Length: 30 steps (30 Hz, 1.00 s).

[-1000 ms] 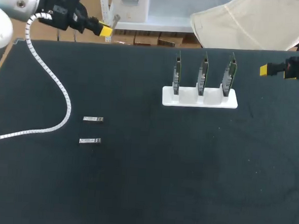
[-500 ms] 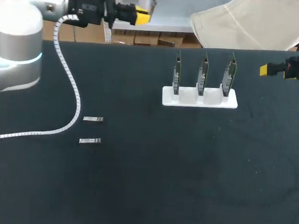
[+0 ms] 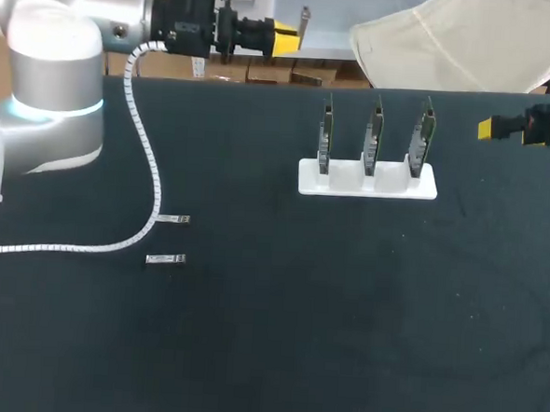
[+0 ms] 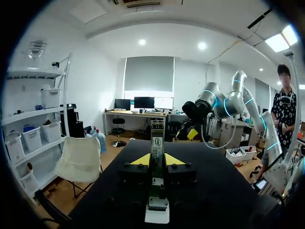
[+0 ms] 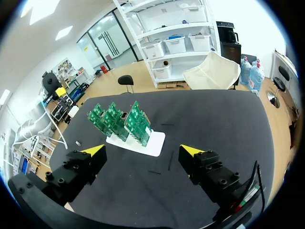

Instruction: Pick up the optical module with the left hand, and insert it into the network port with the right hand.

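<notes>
Optical modules: near module and far module, small silvery bars lying flat on the table's left half.
Table: matte black; white stand bearing three upright green boards.
Left gripper: narrow, clamped on silvery optical module.
Right gripper: spread wide, white stand ahead.

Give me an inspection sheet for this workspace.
Surface: black table, flat.
Job's things: farther optical module and nearer optical module lie at left, untouched; white rack holds three upright green boards.
Clutter: nothing seen.
Grippers: left gripper shut on silvery optical module; right gripper open, empty.
Cables: white segmented cable trails from the left arm across the table, past the farther optical module.
Surroundings: nothing seen reaching over the table.
</notes>
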{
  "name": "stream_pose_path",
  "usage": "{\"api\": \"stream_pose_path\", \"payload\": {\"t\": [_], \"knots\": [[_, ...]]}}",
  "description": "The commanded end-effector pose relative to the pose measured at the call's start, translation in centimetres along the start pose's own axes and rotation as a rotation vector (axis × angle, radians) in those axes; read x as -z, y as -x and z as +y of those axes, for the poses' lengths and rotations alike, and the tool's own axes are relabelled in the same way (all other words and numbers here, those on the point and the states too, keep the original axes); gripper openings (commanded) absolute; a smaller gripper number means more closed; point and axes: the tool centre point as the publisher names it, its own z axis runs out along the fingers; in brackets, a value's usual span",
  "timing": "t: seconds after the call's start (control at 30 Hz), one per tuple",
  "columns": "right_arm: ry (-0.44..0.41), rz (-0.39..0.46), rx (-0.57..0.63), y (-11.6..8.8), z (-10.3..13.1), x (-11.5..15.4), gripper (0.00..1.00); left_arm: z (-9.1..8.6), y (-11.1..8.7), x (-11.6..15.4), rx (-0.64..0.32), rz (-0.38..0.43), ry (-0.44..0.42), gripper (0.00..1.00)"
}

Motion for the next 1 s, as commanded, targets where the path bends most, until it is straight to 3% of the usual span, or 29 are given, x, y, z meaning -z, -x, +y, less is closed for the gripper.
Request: {"api": "stream_pose_path", "payload": {"t": [0.03, 0.23, 0.5, 1.0], "knots": [[0.000, 0.000, 0.000, 0.0, 0.0, 0.0, 1.00, -0.2, -0.5, -0.3, -0.002, -0.004, 0.017, 0.00], [0.000, 0.000, 0.000, 0.0, 0.0, 0.0, 1.00, -0.7, -1.1, -1.0, -0.015, -0.002, 0.038, 0.00], [0.000, 0.000, 0.000, 0.0, 0.0, 0.0, 1.00, -1.6, -2.1, -2.5, -0.060, -0.024, -0.006, 0.00], [0.000, 0.000, 0.000, 0.0, 0.0, 0.0, 1.00, -1.2, -4.2, -3.3, -0.008, -0.023, -0.060, 0.00]]}}
